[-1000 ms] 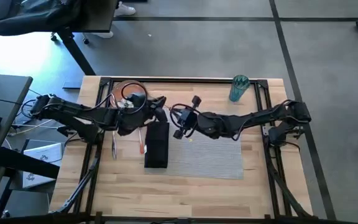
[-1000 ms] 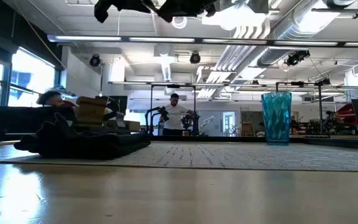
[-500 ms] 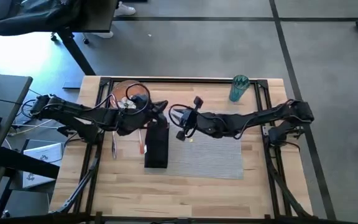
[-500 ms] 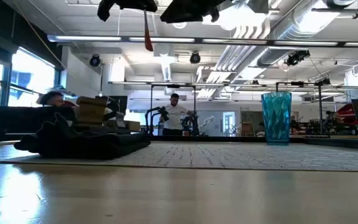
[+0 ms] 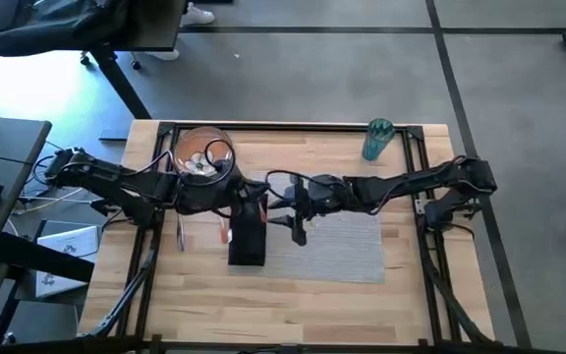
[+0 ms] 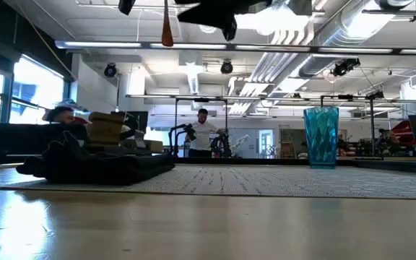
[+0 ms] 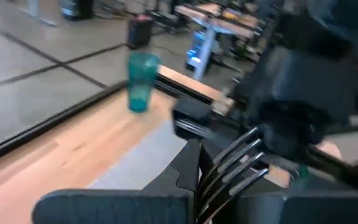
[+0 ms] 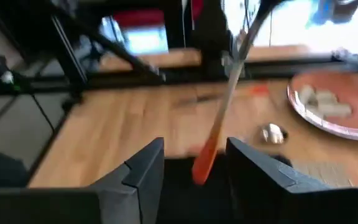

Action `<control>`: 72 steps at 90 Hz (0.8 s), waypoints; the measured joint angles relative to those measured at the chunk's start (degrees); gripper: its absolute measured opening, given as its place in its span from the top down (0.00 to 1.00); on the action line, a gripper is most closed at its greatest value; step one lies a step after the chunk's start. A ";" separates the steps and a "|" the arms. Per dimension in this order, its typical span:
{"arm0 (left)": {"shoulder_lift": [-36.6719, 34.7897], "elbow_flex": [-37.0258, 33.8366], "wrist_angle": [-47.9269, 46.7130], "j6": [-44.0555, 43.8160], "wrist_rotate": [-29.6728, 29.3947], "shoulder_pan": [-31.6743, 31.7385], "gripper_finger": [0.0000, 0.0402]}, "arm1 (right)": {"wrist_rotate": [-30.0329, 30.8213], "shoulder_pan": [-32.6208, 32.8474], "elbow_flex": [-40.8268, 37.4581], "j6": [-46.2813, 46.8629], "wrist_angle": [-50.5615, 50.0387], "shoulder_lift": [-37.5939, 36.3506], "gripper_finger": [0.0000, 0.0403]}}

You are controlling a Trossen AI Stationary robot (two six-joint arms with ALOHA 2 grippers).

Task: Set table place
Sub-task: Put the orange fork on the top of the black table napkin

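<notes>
Your left gripper (image 7: 229, 180) grips the fork (image 7: 232, 163) by its tines (orange handle hanging), above the napkin (image 5: 248, 232); your right gripper (image 8: 194, 168) stands wide beside it.

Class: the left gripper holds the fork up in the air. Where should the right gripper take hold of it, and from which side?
Probably by the orange handle of the fork, which hangs free below the left gripper. The right gripper is open with a finger on each side of it, so closing sideways across the handle suits the upright pose.
</notes>
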 joint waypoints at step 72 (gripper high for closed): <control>0.09 -0.02 -0.84 4.82 1.47 -1.55 0.99 | 3.11 1.09 -0.07 0.89 5.26 4.66 1.00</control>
